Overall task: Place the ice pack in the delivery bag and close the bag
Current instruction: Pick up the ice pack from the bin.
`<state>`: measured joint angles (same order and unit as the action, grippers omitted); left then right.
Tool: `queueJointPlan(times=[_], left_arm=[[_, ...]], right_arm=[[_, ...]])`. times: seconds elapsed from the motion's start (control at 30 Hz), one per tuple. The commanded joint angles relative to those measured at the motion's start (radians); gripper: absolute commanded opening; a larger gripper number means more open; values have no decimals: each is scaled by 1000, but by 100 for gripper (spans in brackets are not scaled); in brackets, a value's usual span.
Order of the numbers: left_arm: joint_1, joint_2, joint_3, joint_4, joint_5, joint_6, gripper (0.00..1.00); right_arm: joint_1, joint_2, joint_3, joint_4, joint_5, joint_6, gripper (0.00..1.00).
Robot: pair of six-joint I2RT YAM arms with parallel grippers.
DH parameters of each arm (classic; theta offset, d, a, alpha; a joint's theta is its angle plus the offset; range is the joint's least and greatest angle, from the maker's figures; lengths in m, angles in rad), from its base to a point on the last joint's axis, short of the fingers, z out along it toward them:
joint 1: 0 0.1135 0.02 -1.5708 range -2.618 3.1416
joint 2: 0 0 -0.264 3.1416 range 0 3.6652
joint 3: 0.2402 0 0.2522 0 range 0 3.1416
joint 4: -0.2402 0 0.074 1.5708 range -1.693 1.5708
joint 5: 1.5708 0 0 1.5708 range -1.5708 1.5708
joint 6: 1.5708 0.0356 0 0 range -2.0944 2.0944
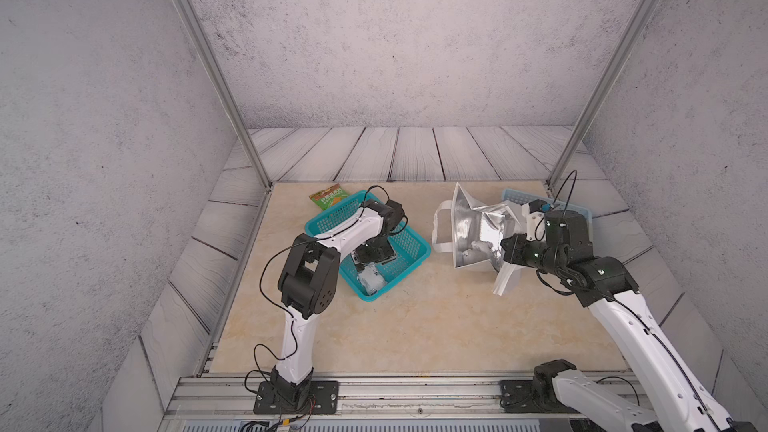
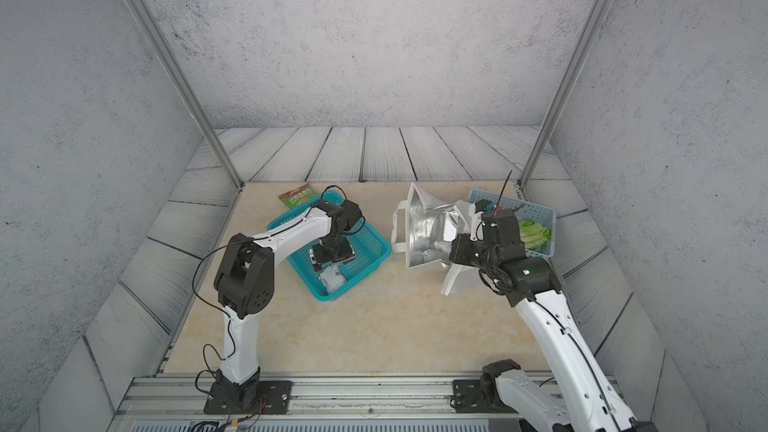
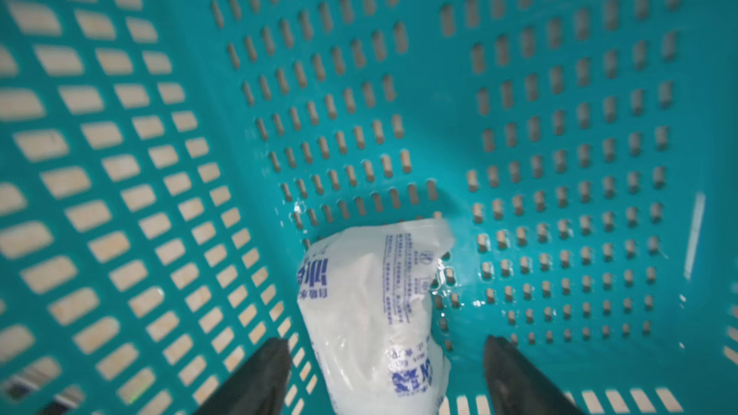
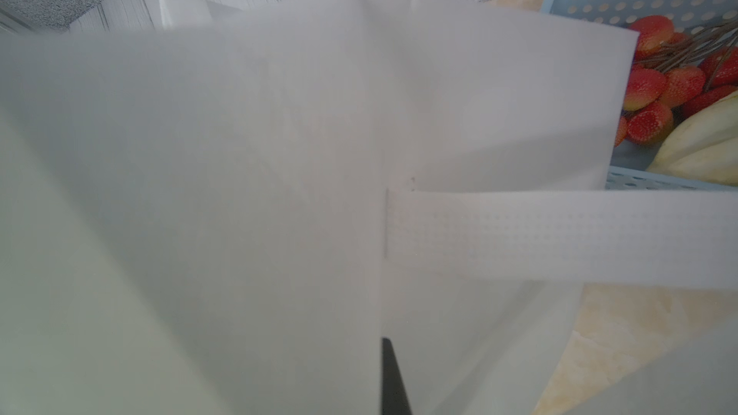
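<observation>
Spotted soft white plastic ice pack [image 3: 371, 305] in 6 o'clock corner of teal slotted plastic basket [image 3: 120, 161], well apart from boxy white foil-lined delivery bag [image 1: 478, 226] at 3 o'clock. Left gripper [image 3: 387, 349] spread either side of pack, no contact visible. Right gripper [image 4: 389, 361] pressed together, pinching bag wall. Could lose pack mid-lift: squishy, wet, droplets [image 3: 297, 207] on basket floor. Could snag on slotted wall. Could find bag sagging shut. Blue Chinese print, maybe 冰, rest too blurry.

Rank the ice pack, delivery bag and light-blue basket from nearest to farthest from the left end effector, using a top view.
1. ice pack, in the teal basket, just below the left end effector.
2. delivery bag, off to the right.
3. light-blue basket, behind the bag, far right corner.
</observation>
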<state>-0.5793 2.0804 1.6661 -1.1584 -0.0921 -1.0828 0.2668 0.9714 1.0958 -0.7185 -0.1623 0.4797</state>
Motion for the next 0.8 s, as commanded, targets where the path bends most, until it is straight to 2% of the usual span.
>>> queueJointPlan(times=[0.0, 0.13, 0.33, 0.37, 0.43, 0.5, 0.57, 0.67, 0.77], left_arm=[[-3, 21, -14, -44, -21, -193, 72], [-4, 74, 19, -57, 6, -234, 74], [-1, 111, -115, 139, 113, -245, 76], [-1, 118, -120, 156, 111, -239, 74], [1, 115, -117, 182, 97, -213, 62], [2, 88, -115, 190, 70, -202, 44], [4, 48, -106, 193, 38, -182, 34], [6, -41, -92, 193, 5, -126, 24], [6, -177, -100, 231, 1, -20, 19]], right_arm=[[-4, -15, -7, 8, 5, 3, 0], [-7, -16, -8, 7, -5, 2, 0], [-7, -18, -6, 14, -22, 5, 0], [-7, -18, -4, 11, -22, 3, 0], [-7, -19, 2, 1, -20, -2, 0], [-8, -21, 5, -9, -16, -7, 0], [-9, -24, 8, -13, -13, -8, 0], [-10, -28, 9, -20, -11, -10, 0], [-9, -31, 7, -26, -5, -13, 0]])
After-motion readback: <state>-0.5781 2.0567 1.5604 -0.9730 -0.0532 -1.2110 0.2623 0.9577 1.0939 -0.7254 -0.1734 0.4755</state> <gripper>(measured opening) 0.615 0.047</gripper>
